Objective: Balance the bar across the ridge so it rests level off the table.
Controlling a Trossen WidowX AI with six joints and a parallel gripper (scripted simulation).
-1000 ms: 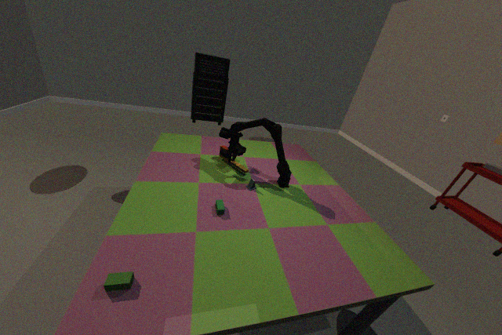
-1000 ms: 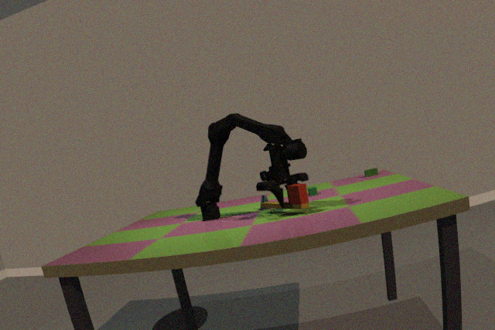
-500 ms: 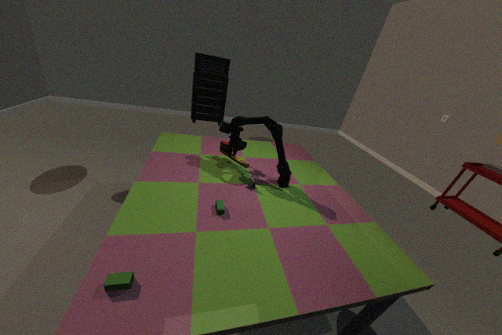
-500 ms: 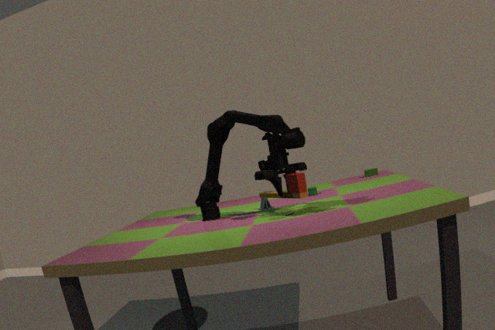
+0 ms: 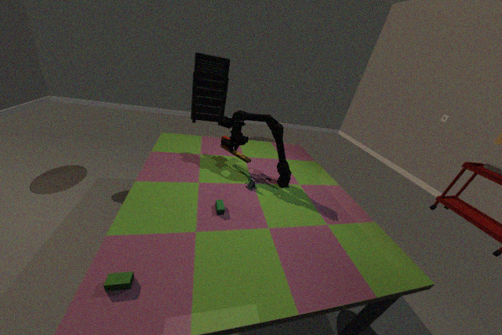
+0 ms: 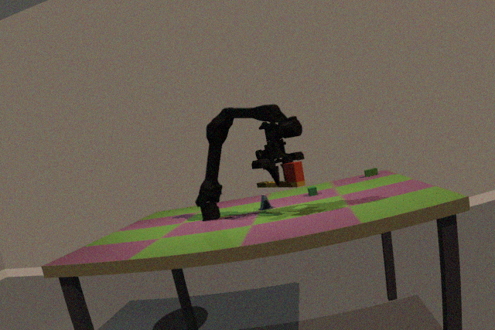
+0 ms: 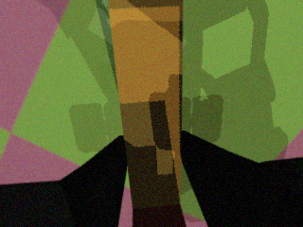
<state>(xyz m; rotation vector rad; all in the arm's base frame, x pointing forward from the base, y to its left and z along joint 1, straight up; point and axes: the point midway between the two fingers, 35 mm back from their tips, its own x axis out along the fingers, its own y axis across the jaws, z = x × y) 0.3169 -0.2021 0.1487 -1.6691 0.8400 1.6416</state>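
The orange-yellow bar [image 5: 244, 157] [image 6: 265, 184] [image 7: 147, 61] has a red block [image 6: 293, 172] on one end. My gripper [image 5: 234, 149] [image 6: 278, 184] [image 7: 151, 139] is shut on the bar, with one black finger on each side of it in the wrist view. The bar hangs in the air above the table and looks about level in the exterior view. The small grey-blue ridge [image 5: 251, 183] [image 6: 264, 203] stands on the table, below the bar and apart from it, nearer the arm's base. The red end points away from the base.
A small green block [image 5: 220, 206] [image 6: 312, 191] lies on a pink square. A larger green block [image 5: 118, 281] [image 6: 370, 171] lies farther from the arm. The checkered table [image 5: 239, 270] [image 6: 199, 240] carries them. A red cart [image 5: 472, 211] and a black shelf [image 5: 210, 88] stand beyond the table.
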